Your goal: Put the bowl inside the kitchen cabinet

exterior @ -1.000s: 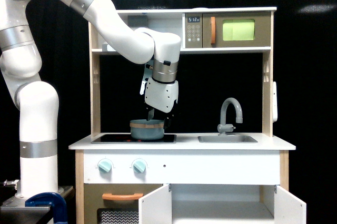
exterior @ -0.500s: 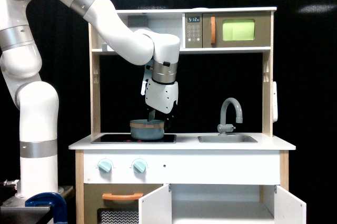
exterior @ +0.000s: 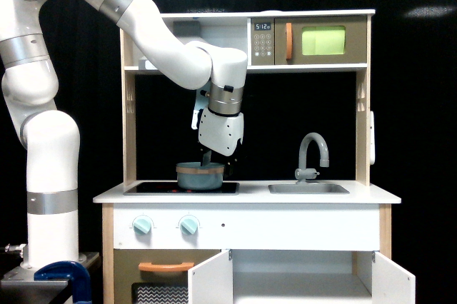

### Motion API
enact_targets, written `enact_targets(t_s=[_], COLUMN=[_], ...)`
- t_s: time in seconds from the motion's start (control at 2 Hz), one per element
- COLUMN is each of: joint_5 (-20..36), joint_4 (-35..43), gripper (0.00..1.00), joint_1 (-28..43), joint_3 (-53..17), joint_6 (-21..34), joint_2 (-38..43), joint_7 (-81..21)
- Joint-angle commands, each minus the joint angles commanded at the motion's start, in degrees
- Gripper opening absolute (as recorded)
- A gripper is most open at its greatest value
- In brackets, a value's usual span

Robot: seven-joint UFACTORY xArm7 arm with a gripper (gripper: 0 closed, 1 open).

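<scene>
While my white arm reaches in from the exterior view's left, my claw [exterior: 216, 162] hangs just above the bowl [exterior: 200, 175], its dark fingers pointing down at the bowl's right side. One finger [exterior: 206, 156] dips to the tan-orange rim; whether it touches, I cannot tell. How far my claw is spread I also cannot tell — the fingers are small and dark against a black backdrop.

The bowl, grey-blue with a tan-orange band around its rim, sits upright on the black stovetop [exterior: 153, 188], which is set into the white bench [exterior: 250, 195] of a wooden toy kitchen. To the exterior view's right of the bowl, well apart, a grey tap [exterior: 313, 154] curves over a sink [exterior: 308, 188].

Above, on the top shelf, a microwave [exterior: 310, 41] shows a green window, an orange handle and a keypad; its small display reads 5:12 — the only writing I can make out.

Below the bench are two pale blue knobs [exterior: 166, 225]. Under the sink, the kitchen cabinet [exterior: 300, 279] stands with both white doors swung open, its white inside showing. Beside it, on the exterior view's left, is an oven with an orange handle [exterior: 166, 267].
</scene>
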Motion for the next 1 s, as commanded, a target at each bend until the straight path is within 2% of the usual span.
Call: enact_targets(t_s=[0.5,1.0], joint_5=[-1.0,-1.0], joint_4=[0.2,0.2], gripper=[1.00,0.00], joint_1=[0.0,-0.3], joint_3=[1.9,2.0], joint_6=[-0.4,-0.3], joint_2=[-0.2,-0.3], joint_7=[2.8,2.7])
